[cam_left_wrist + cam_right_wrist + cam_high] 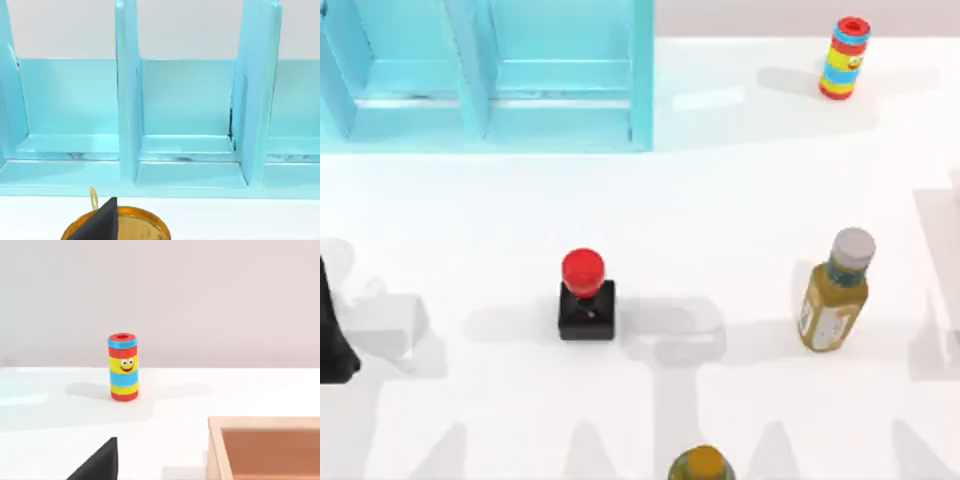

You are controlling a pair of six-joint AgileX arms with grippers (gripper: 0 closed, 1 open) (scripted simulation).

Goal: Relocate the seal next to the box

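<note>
Seal (586, 297): black square base, glossy red round knob.

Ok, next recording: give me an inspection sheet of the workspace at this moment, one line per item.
Surface: white table, crossed by grey shadows.
Job's things: the seal stands upright near the middle of the table, untouched; a wooden box shows in the right wrist view, apart from the striped cylinder.
Clutter: striped cylinder with a smiley face at the far right; bottle with a grey cap right of the seal; orange-capped bottle at the near edge; light blue shelf unit at the far left.
Grippers: left arm parked at the table's left edge; fingers not judged.
Cables: nothing seen.
Surroundings: plain pale wall behind the table.
</note>
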